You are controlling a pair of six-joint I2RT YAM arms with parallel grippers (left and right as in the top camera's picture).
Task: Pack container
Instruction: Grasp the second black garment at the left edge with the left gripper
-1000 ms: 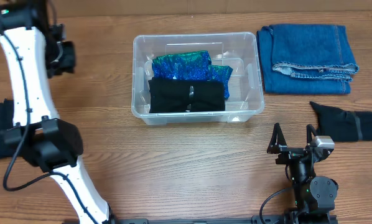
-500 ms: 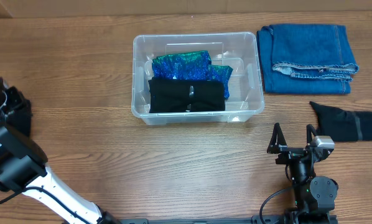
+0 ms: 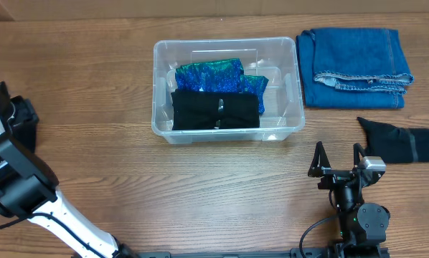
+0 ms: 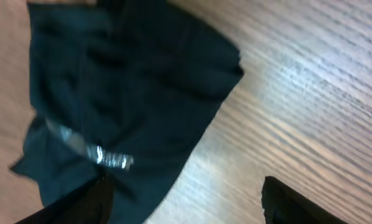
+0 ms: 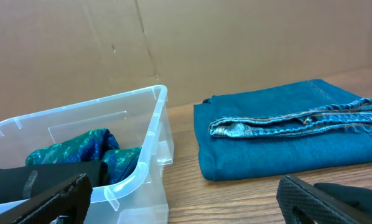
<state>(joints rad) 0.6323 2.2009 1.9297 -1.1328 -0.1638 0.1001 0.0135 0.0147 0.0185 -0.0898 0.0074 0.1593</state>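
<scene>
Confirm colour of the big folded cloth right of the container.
The folded cloth is blue denim with paler hems; overhead view shows it best.

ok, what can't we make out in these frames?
- Left wrist: black cloth is blurred and cut off at the top and bottom; garment type unclear.
- Overhead: that cloth is hidden behind the left arm at the frame edge.
- Overhead: black garment runs off the right edge.
- Overhead: container floor is covered by folded clothes.
</scene>
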